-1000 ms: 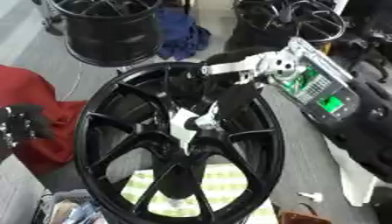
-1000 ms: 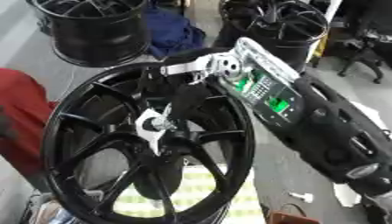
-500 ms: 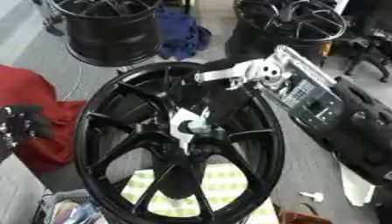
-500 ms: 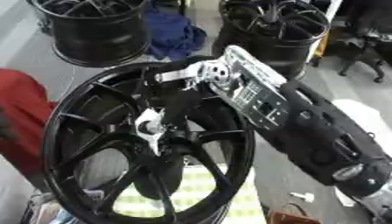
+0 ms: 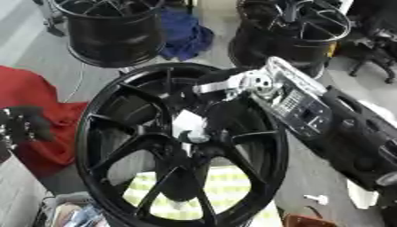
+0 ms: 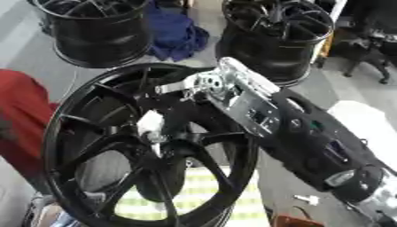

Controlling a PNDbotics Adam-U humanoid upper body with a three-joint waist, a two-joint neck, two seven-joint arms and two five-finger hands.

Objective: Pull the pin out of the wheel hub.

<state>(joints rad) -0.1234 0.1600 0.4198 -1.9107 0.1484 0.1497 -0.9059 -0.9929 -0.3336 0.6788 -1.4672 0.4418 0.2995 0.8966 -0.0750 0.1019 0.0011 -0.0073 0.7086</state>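
Pin: whitish/silver bit at the centre of the wheel hub (image 5: pixel 188 125), w/ a short stem (image 5: pixel 187 146) running down from it. Can't tell if it's still seated or already partway out, too blurry tbh.

Wheel hub: big black multi-spoke rim (image 5: pixel 105 111), lying tilted right in front of me, over a yellow-green checked cloth (image 5: pixel 225 188).

Progress: imo not done. White piece sits right at the hub centre, nothing's been carried clear of the wheel. So the actual pull is what's left, as far as I can see.

Right hand: my right hand (image 5: pixel 225 85) comes in from upper right, over the far-right part of the rim. Silver finger links stretched toward the hub, not wrapped round anything I can make out. Looks spread/relaxed, holding nothing. Fingertip right at the pin, overlapping it.

Left hand: my left hand (image 5: pixel 23 125) sits idle at the left edge, beside the red cloth (image 5: pixel 35 95). Fingers look curled in, but can't tell properly, so not calling it.

Around: two more black rims at the back (image 5: pixel 116 31) (image 5: pixel 291 26), blue cloth (image 5: pixel 182 35) between them. Small white thing on the floor, lower right (image 5: pixel 316 199).

Next, my guess: close right hand, pinch the white head, pull straight along the hub axis.
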